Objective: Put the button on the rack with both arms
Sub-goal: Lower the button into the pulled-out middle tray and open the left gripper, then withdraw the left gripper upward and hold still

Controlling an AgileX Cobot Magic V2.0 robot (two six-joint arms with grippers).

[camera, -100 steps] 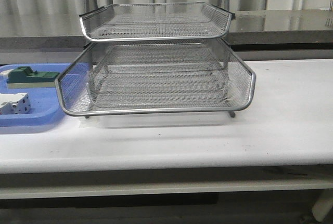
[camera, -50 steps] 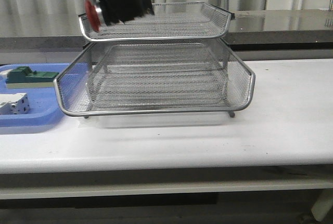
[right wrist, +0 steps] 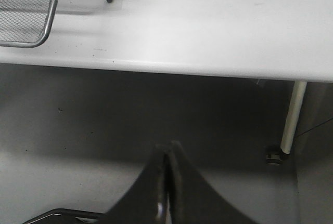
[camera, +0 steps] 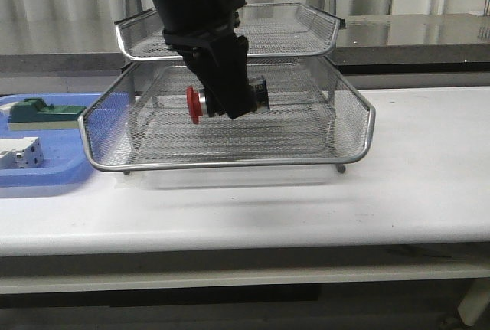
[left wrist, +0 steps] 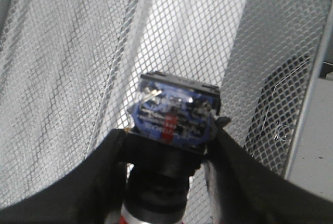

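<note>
The left arm [camera: 191, 8] has dropped from the rack's [camera: 230, 127] top tier to its wide middle tray, fingers [left wrist: 104, 182] clenched on the button [camera: 222, 100] just above the mesh. Right fingers [right wrist: 165, 182] pressed together, above the desk [right wrist: 208, 26] edge, near the rack's corner.

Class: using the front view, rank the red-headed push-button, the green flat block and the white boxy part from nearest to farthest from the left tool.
1. Red-headed push-button: gripped in the left tool.
2. Green flat block: left, in the blue plastic tray.
3. White boxy part: farthest left.
</note>
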